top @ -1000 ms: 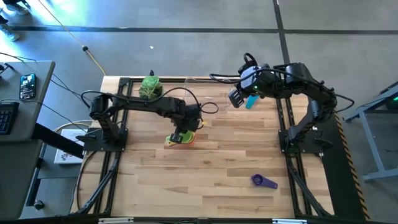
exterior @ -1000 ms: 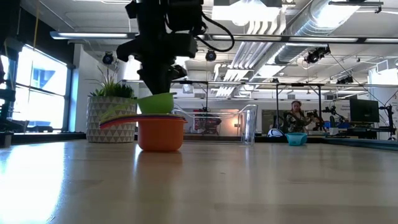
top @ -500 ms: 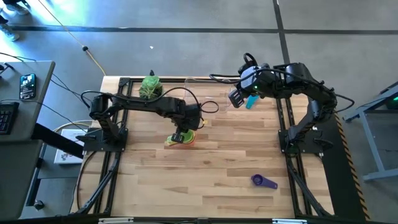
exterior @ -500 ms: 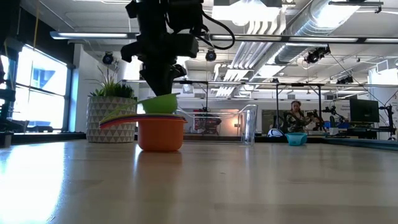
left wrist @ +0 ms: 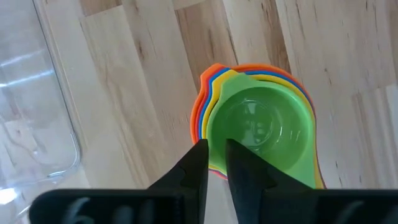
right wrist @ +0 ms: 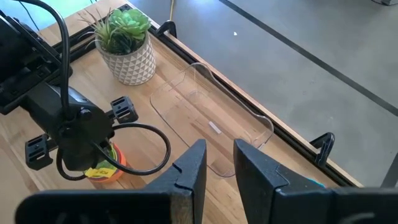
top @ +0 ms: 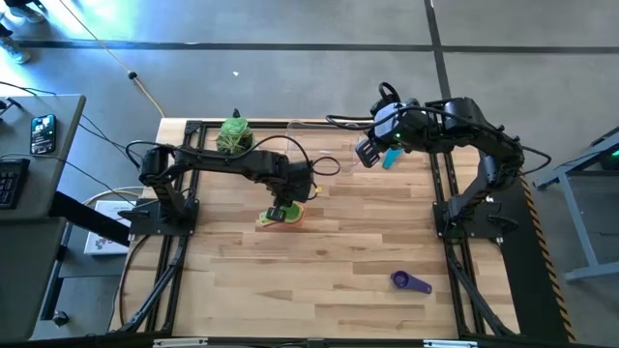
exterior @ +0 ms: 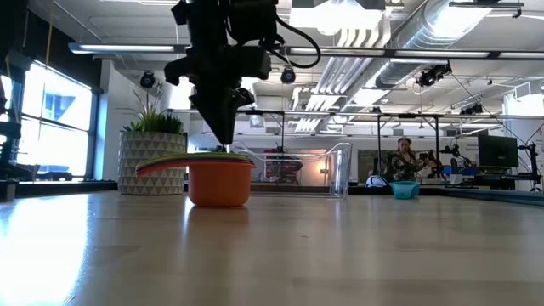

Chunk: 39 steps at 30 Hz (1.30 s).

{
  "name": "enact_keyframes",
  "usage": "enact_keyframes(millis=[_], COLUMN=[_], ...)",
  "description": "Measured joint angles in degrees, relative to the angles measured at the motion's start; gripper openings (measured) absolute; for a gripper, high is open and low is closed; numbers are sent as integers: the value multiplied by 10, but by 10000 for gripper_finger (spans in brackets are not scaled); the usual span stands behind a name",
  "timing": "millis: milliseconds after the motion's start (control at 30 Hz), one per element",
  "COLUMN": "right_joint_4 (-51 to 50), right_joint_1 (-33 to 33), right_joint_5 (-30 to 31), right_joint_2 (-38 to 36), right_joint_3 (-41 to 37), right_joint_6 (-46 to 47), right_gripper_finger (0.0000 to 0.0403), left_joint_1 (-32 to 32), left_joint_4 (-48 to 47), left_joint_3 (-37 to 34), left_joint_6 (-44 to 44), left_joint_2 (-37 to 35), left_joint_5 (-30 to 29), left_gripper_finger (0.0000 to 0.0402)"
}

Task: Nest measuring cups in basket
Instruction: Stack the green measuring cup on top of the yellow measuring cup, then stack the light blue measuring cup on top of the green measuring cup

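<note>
Basket (right wrist: pixel 211 118) mouth stands open; plant pot (right wrist: pixel 127 46) flanks it.

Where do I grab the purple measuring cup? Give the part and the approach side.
Take the purple cup by its flat handle, probably straight down from above with the right end effector, the nearer arm. The cup lies alone on the table, with its handle sticking out from the bowl toward the right edge, so the fingers can straddle it crosswise.

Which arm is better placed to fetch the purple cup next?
Probably right: the purple cup lies on that arm's side, the right gripper holds nothing, and the left gripper has only just let go of the green cup.
</note>
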Motion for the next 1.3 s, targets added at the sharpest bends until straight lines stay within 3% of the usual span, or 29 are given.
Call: enact_keyframes(millis=[367, 700, 1000, 1300], right_joint_4=[0, 1, 1, 23], right_joint_1=[0, 0, -10, -44], right_joint_5=[0, -10, -65, -77], right_joint_2=[0, 0, -26, -142], right_joint_3=[0, -21, -184, -412], right_joint_6=[59, 122, 199, 312], right_gripper_finger=[74, 74, 74, 74], left_joint_1=[4, 18, 19, 29], left_joint_4=[-48, -83, -106, -108], left_joint_3=[0, 0, 0, 0], left_joint_6=[-12, -45, -64, -64], left_joint_2=[-10, -85, -173, -224], left_joint_5=[-3, -1, -2, -2], left_gripper_finger=[48, 42, 40, 37])
